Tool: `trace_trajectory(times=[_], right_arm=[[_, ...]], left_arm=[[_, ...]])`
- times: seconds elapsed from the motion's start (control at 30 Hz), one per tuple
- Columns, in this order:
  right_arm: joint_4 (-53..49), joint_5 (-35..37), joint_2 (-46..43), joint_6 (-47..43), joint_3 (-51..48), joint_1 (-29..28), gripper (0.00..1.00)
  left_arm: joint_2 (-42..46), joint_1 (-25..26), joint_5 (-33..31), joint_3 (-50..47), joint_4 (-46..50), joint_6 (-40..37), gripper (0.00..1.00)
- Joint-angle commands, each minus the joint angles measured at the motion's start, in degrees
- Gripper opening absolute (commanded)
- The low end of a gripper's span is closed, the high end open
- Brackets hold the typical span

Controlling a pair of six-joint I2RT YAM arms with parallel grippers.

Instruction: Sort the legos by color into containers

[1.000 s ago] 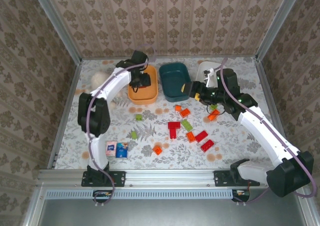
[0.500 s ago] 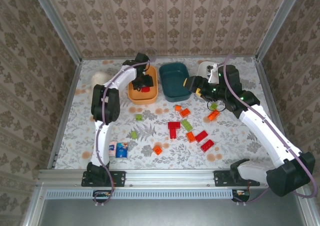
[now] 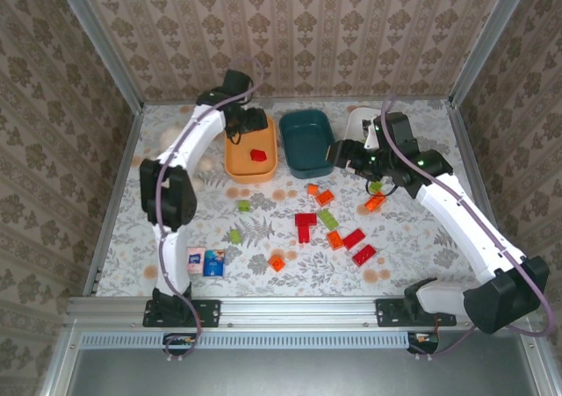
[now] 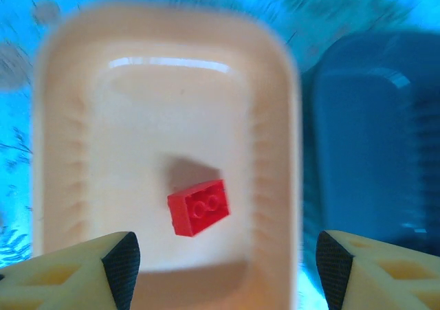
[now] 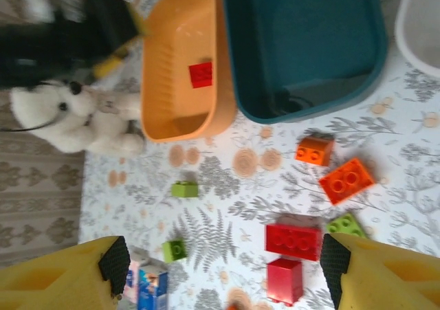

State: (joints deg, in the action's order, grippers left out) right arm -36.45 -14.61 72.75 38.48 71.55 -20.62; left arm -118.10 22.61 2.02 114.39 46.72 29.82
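A red lego (image 4: 198, 207) lies alone on the floor of the orange container (image 4: 289, 152). My left gripper (image 4: 227, 262) hangs open and empty over that bowl, near its far end (image 3: 248, 122). The dark teal container (image 3: 306, 139) and the white container (image 3: 360, 122) stand to the right of the orange one (image 3: 251, 154). My right gripper (image 3: 338, 154) hovers open and empty beside the teal bowl's right edge. Through its fingers (image 5: 223, 262) I see red legos (image 5: 293, 241), orange legos (image 5: 346, 180) and green legos (image 5: 184, 189) scattered on the table.
A white stuffed bear (image 3: 176, 137) sits left of the orange bowl. A flat pink-and-blue packet (image 3: 205, 262) lies near the front left. Loose legos (image 3: 305, 223) are spread over the middle and right of the floral table. Walls close in the back and both sides.
My left gripper opened and let go of the red lego, which now lies in the orange bowl. That gripper then drew back toward the far wall. The right gripper shifted slightly.
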Motion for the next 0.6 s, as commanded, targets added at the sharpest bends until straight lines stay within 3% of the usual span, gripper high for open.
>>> trace_trajectory(times=[0.0, 0.17, 0.33, 0.57], right_arm=[[-7.8, 7.8, 1.3, -1.2, 2.4, -1.1, 0.72], [-11.0, 14.8, 2.0, 0.1, 1.2, -4.7, 0.62], [-22.0, 27.9, 2.9, 5.6, -1.1, -6.0, 0.64], [-13.6, 23.2, 8.6, 9.5, -9.3, 2.5, 0.71]], left_arm=[[10.5, -0.4, 0.3, -4.5, -3.9, 2.4, 0.72], [25.1, 1.3, 0.6, -22.7, -14.0, 5.4, 0.73], [38.7, 5.7, 2.5, -41.2, -16.9, 6.3, 0.74], [54.6, 13.8, 4.9, -61.6, -22.6, 9.7, 0.77]])
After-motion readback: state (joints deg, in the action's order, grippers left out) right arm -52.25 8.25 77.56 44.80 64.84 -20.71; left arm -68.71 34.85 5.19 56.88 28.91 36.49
